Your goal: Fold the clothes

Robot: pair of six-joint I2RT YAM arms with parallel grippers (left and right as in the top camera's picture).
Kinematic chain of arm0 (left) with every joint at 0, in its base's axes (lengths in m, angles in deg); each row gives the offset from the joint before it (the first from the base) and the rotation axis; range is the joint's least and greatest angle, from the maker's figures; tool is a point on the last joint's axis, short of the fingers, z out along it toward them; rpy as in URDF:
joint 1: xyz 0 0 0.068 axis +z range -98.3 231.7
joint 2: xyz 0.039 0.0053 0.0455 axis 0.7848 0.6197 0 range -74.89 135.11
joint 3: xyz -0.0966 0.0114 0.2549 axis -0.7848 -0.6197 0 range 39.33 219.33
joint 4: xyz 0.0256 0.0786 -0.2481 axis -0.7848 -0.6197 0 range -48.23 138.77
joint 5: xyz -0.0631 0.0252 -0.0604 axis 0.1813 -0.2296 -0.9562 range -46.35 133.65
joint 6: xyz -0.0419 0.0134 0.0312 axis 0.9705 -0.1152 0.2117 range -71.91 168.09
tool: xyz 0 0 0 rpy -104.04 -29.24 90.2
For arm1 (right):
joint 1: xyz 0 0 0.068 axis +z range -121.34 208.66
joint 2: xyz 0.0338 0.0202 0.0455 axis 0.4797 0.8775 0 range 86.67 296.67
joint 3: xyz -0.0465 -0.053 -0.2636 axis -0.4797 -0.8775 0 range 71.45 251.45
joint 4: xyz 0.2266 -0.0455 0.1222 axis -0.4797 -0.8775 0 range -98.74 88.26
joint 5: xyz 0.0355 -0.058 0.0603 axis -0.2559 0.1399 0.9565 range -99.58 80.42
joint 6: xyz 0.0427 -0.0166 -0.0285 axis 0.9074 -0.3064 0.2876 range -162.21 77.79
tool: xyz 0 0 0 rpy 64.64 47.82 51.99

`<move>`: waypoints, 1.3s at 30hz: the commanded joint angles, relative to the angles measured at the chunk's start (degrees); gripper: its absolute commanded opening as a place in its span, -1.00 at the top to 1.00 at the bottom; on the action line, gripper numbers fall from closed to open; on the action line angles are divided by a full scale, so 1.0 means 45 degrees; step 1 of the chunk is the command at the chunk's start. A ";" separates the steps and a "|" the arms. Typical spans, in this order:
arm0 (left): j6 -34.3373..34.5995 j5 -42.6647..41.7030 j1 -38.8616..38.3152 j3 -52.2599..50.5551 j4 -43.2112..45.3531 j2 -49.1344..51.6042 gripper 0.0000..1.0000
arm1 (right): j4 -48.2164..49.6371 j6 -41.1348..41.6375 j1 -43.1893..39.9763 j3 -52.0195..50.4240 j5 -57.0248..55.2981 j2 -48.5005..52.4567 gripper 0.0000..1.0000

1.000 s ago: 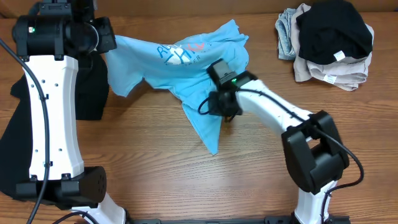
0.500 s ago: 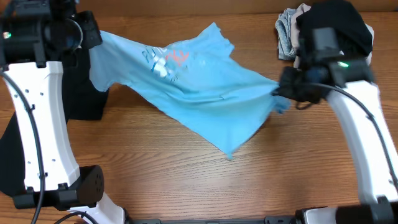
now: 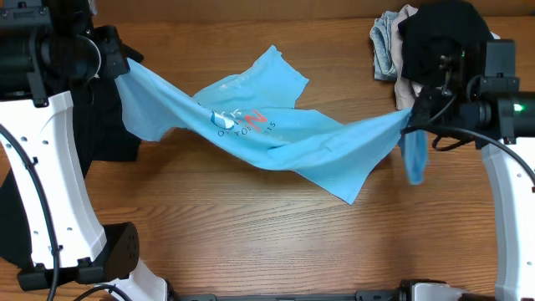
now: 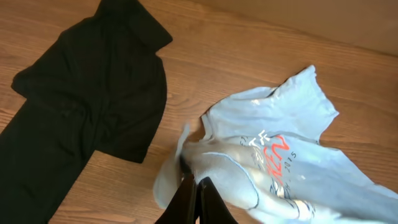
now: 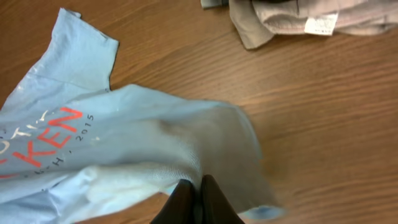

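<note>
You are holding your left gripper [image 4: 194,185] with its jaws pressed together on a bunched edge of the light blue T-shirt [image 3: 276,134]. Left of and beyond those jaws, the plain black garment [image 4: 81,106] is lying flat on the wooden table [image 3: 251,242], with bare wood showing between it and the shirt. From the left jaws the shirt is stretching rightward to your right gripper [image 3: 412,117] and sagging in the middle. Its white and red-orange lettering is facing up, and one sleeve is pointing toward the far edge. Whether the low middle is touching the table I cannot tell. Your right gripper's jaws are pinching a fold of the shirt, and a short tail of blue cloth is hanging down just past the pinch. Beyond the right jaws, a pile of folded clothes [image 3: 435,58], beige and grey with a black piece on top, is sitting on the table apart from the shirt.
</note>
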 commanded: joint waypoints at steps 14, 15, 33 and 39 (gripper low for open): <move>-0.0248 -0.0044 0.0044 -0.4357 0.2623 0.0078 0.92 | 0.3298 -0.0733 -0.0024 0.0146 0.0029 0.4109 0.86; -0.0248 -0.0044 0.0015 -0.4527 0.2861 0.0078 0.92 | 0.3517 -0.0767 -0.0024 0.0146 0.0024 0.4235 0.86; -0.0248 -0.0039 -0.0228 -0.5037 0.3609 0.0078 0.91 | -0.0612 -0.0743 0.1292 -0.1277 0.2127 0.3667 0.17; -0.0243 -0.0044 -0.0233 -0.5037 0.3565 0.0078 0.92 | 0.1073 0.1195 0.2560 -0.4284 0.2137 0.3633 0.17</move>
